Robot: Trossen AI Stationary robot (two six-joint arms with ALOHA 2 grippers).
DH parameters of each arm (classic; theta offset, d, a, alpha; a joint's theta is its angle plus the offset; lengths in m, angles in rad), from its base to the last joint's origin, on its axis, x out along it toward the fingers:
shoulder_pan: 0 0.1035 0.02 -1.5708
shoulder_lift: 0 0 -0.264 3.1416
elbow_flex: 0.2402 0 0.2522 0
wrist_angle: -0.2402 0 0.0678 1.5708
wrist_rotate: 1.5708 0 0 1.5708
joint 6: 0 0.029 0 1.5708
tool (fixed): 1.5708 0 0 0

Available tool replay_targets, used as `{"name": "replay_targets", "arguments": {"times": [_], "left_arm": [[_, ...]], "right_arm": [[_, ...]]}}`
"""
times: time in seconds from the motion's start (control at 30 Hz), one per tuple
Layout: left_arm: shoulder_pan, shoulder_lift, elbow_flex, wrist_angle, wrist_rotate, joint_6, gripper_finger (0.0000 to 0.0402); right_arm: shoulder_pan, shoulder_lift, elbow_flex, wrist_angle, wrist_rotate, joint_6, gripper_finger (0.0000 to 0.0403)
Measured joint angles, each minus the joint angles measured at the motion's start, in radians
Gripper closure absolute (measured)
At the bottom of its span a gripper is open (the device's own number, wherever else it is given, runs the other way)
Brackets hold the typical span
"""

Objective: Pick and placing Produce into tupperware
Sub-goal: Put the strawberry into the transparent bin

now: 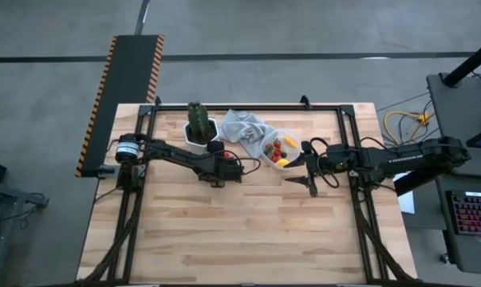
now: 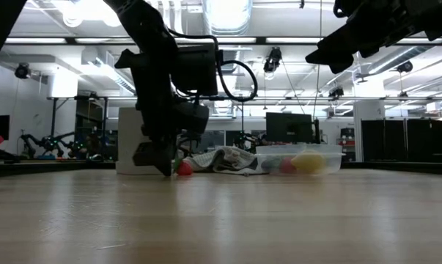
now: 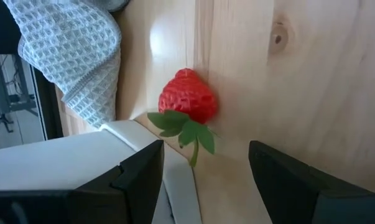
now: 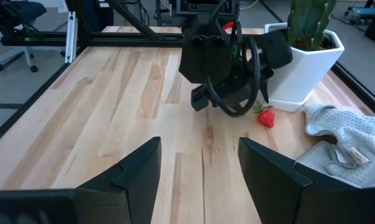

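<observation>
A red strawberry [image 3: 187, 96] with green leaves lies on its side on the wooden table, its leaves against the foot of the white pot [image 3: 122, 146]. It also shows in the right wrist view [image 4: 266, 116] and the low view [image 2: 184, 169]. My left gripper [image 3: 206, 180] stands open, slanting down just short of the strawberry and touching nothing [image 1: 234, 166]. The round see-through tupperware [image 1: 281, 150] holds red, dark and yellow produce. My right gripper [image 1: 308, 167] hangs open above the table beside the tupperware, empty [image 4: 199, 168].
The tall green cactus [image 1: 197, 118] in its white hexagonal pot [image 1: 200, 135] stands right beside my left gripper. A light grey cloth [image 1: 244, 127] lies crumpled between the pot and the tupperware. Bare wooden table [image 1: 240, 231] spreads toward the near edge.
</observation>
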Motion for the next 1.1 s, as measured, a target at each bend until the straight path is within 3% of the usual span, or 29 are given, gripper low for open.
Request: {"name": "replay_targets", "arguments": {"times": [0.33,0.73,0.93,1.1], "left_arm": [[0.002,0.002,-0.002,0.014,0.0,0.019,0.0197],[0.003,0.002,-0.002,0.017,0.003,0.023,0.0302],[0.006,0.002,-0.002,0.018,0.016,0.049,0.0386],[0.006,0.002,-0.002,0.018,0.023,0.072,0.04]], "right_arm": [[0.0,0.0,0.0,0.0,0.0,0.0,0.0195],[0.0,0.0,0.0,0.0,0.0,0.0,0.0195],[0.0,0.0,0.0,0.0,0.0,0.0,0.0195],[0.0,0.0,0.0,0.0,0.0,0.0,0.0195]]}}
